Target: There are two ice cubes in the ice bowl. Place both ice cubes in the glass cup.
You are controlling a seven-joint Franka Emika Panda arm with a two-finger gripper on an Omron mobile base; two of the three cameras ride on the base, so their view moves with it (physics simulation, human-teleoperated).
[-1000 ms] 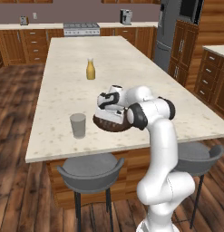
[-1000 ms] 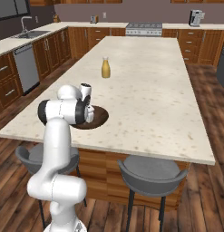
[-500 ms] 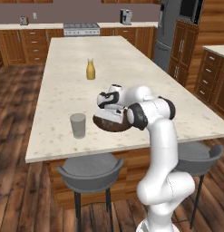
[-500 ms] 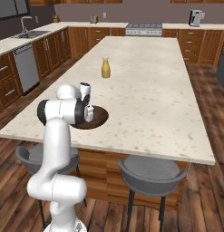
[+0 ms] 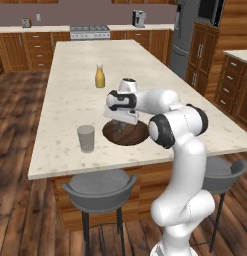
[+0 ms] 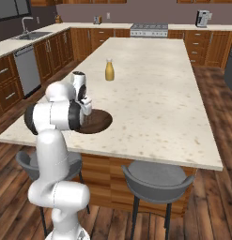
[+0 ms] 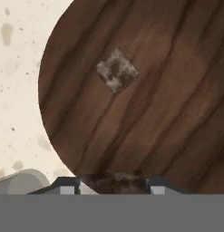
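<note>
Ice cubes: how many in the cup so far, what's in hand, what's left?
Done: nothing looks delivered; the glass cup stands apart from the ice bowl and looks empty. In hand: the gripper, raised above the bowl, is shut on one ice cube between its fingertips. Left: carry it over and drop it in the cup, then return for the second ice cube lying on the bowl floor.

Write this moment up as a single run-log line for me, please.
stage: first pick | gripper: jaws shut on ice cube above ice bowl | second ice cube: loose in bowl | glass cup: empty
</note>
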